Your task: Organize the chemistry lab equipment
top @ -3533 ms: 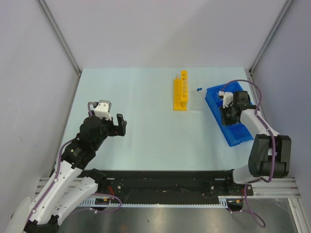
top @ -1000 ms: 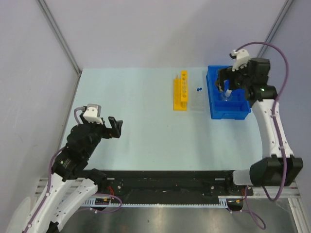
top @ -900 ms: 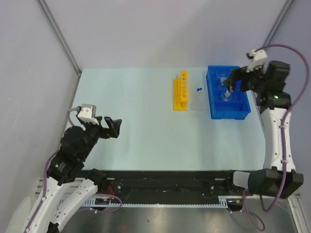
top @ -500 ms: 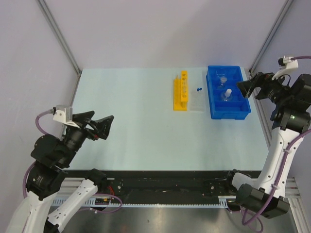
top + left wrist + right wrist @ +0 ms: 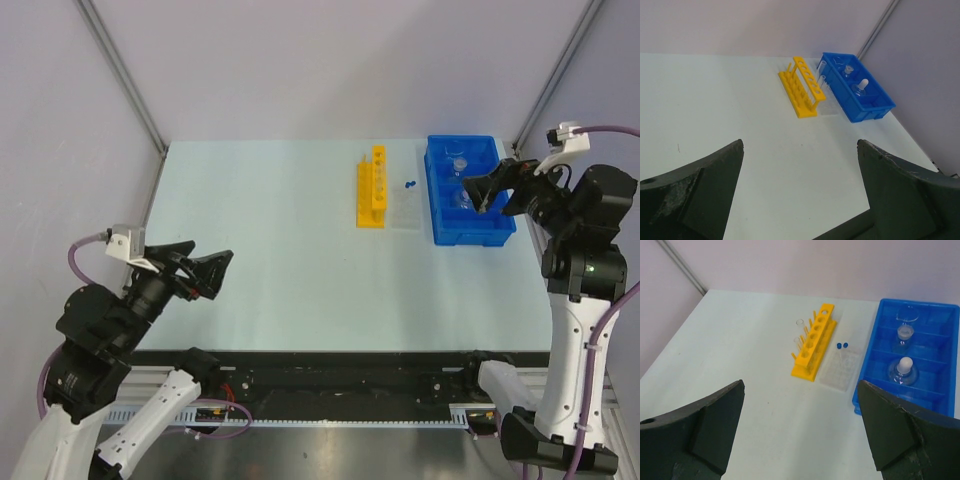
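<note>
A: Overhead: yellow holed tube rack point(image 5: 373, 188), clear tray point(image 5: 405, 212) and blue compartmented bin point(image 5: 475, 235) stand at the far right of the pale surface point(image 5: 280, 240); grey walls point(image 5: 320, 70) around.
B: Left wrist: left fingers point(image 5: 700, 195) splayed, empty. Right wrist: right fingers point(image 5: 700, 430) likewise; flask point(image 5: 903, 371) inside the bin.

Yellow holed tube rack point(image 5: 813, 342): standing level, long axis running away, well ahead of right gripper point(image 5: 801, 385), roughly centred between its jaws. Two clear tubes point(image 5: 800, 324) upright along its outer side. Clear tray point(image 5: 840, 369): just beside rack, toward jaw on view's right. Thin blue-capped tubes point(image 5: 841, 345) lie on tray, caps at far end. Blue compartmented bin point(image 5: 935, 347): beyond that jaw, near end hidden by it. Small clear beaker point(image 5: 906, 315) in farthest compartment. Small clear flask with white stopper point(image 5: 903, 371) upright, two compartments nearer.
</note>
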Tool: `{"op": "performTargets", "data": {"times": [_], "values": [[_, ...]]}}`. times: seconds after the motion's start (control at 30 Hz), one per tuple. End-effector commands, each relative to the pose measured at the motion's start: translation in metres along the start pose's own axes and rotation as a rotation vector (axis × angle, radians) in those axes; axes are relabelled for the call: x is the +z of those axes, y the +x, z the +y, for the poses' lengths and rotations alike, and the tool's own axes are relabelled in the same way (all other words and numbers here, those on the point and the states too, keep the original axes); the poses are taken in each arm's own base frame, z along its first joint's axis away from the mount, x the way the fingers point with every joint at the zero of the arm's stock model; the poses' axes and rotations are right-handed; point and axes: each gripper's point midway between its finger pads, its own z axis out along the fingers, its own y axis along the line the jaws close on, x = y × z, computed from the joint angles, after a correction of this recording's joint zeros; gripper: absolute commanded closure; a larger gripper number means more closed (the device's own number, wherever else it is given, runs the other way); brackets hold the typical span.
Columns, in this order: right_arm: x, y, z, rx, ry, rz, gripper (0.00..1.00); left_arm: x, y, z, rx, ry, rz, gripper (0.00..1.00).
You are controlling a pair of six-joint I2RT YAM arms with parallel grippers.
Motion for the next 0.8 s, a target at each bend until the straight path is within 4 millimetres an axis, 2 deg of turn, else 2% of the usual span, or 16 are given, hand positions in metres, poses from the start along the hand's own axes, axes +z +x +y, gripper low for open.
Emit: {"op": "performTargets", "data": {"times": [0.0, 0.17, 0.53, 0.77], "values": [[0.001, 0.009, -0.008, 0.056, 0.074, 0.031, 0.00, -0.015, -0.011, -0.004, -0.031, 0.006, -0.027, 0.00], [-0.005, 0.006, -0.002, 0.027, 0.068, 0.014, 0.00, -0.024, -0.009, 0.001, -0.034, -0.015, -0.032, 0.00], [-0.028, 0.006, -0.013, -0.047, 0.178, -0.026, 0.00, -0.032, -0.004, 0.005, -0.041, -0.034, -0.019, 0.00], [-0.034, 0.011, -0.015, -0.062, 0.201, -0.028, 0.00, -0.032, -0.001, 0.007, -0.041, -0.041, -0.014, 0.00]]}}
